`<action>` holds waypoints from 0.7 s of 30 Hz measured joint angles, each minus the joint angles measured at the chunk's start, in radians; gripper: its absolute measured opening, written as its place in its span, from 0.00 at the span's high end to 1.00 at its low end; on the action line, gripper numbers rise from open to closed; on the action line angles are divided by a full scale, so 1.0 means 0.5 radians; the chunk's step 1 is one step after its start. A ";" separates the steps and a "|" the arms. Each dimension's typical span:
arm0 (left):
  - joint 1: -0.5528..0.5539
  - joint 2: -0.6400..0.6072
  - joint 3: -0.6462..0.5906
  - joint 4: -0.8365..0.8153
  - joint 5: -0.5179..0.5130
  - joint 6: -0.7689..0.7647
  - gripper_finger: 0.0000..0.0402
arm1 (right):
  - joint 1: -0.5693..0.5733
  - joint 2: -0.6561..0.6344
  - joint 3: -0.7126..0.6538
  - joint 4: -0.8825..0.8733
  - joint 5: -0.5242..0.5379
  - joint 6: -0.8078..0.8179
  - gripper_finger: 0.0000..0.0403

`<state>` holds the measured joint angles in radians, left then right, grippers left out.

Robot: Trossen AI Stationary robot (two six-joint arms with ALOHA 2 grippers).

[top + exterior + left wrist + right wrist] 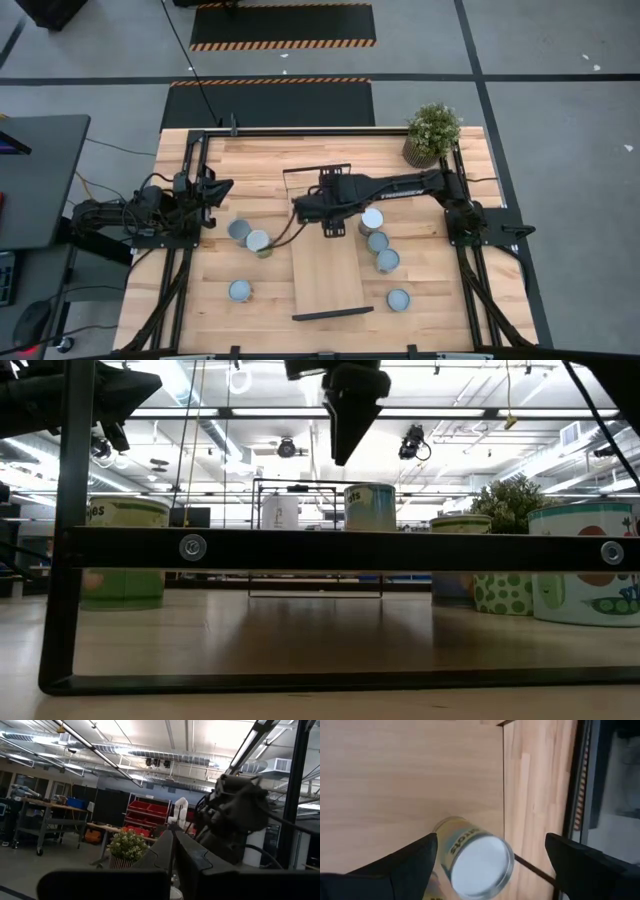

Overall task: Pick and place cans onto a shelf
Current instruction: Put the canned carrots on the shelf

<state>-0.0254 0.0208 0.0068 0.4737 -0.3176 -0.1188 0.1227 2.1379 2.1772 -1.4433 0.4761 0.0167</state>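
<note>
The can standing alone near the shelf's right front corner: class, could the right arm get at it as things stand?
Probably yes. That can stands apart from the others with open tabletop around it, and the right pincer, open above the shelf, holds nothing.

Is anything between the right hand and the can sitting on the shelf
Nothing visible. The right hand is open, its fingers on either side of the can, which stands upright at the shelf edge with only air between them.

Right arm stretched leftward across surface middle, right end effector [490,852] pointing down, fingers spread wide. Left arm folded at left side, left end effector [222,186] closed.
</note>
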 joint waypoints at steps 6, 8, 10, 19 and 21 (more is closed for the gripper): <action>0.000 0.001 0.000 -0.013 0.000 -0.001 0.94 | 0.144 0.003 -0.139 -0.037 0.278 0.123 0.06; -0.001 0.002 0.000 -0.018 0.001 -0.001 0.94 | 0.200 0.003 -0.203 -0.041 0.400 0.159 0.07; 0.000 0.002 0.000 -0.017 0.000 -0.001 0.94 | 0.248 0.003 -0.272 -0.057 0.499 0.200 0.07; 0.000 0.002 0.000 -0.016 0.001 -0.002 0.94 | 0.288 -0.164 -0.647 -0.055 0.684 0.463 0.07; 0.000 0.001 0.000 -0.014 0.000 -0.002 0.94 | 0.286 -0.232 -0.746 0.017 0.681 0.483 0.07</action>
<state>-0.0254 0.0213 0.0069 0.4666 -0.3174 -0.1196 0.2660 2.0221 1.8042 -1.4350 0.8166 0.2582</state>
